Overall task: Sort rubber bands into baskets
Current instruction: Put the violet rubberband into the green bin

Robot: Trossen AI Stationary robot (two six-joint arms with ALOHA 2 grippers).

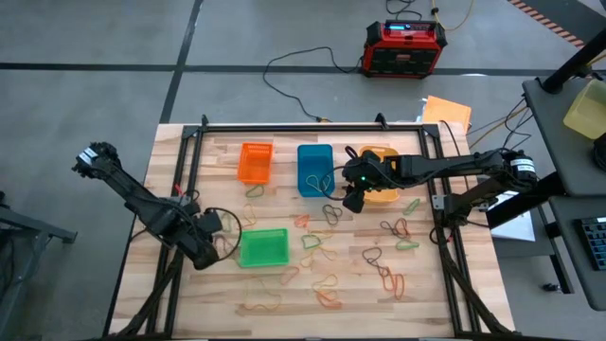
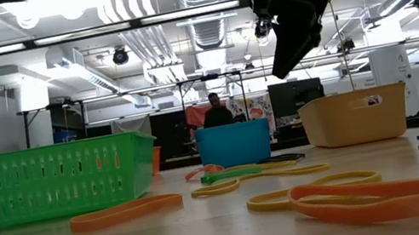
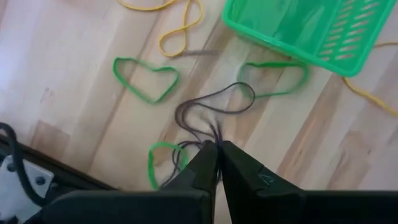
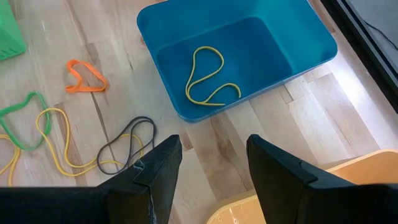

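While the left gripper [image 1: 210, 248] hung in the air near the counter's [image 1: 417, 303] left edge, just beside the green basket [image 1: 262, 248], its jaws were pressed together on a dark brown rubber band [image 3: 214, 109]. That thin band trailed in a limp, twisted loop over the pale wood grain, its near end pinched between the two dark fingers [image 3: 245, 171]. Around it lay three green rubber bands [image 3: 147, 79], one bent into a rough heart shape, and a yellow one [image 3: 180, 28] folded over itself. The green basket was a rectangular plastic tray with slotted, ribbed walls.

Toward the far edge stood the orange basket [image 1: 255, 162], also slotted, then the blue basket [image 1: 314, 169], smooth-walled, with a single yellow band [image 4: 208, 78] curled on its floor. The right gripper [image 1: 353, 197] hung above the counter between the blue basket and the yellow-orange basket [image 1: 384, 191], its jaws partly open and holding nothing. Below it on the wood lay a dark band [image 4: 127, 146], a small orange one [image 4: 85, 76], and a long yellow one [image 4: 53, 140] tangled with a green loop [image 4: 22, 121].

More loose rubber bands [image 1: 388, 277] in orange, green, yellow and dark brown were scattered across the middle and right of the counter, down toward its near edge.
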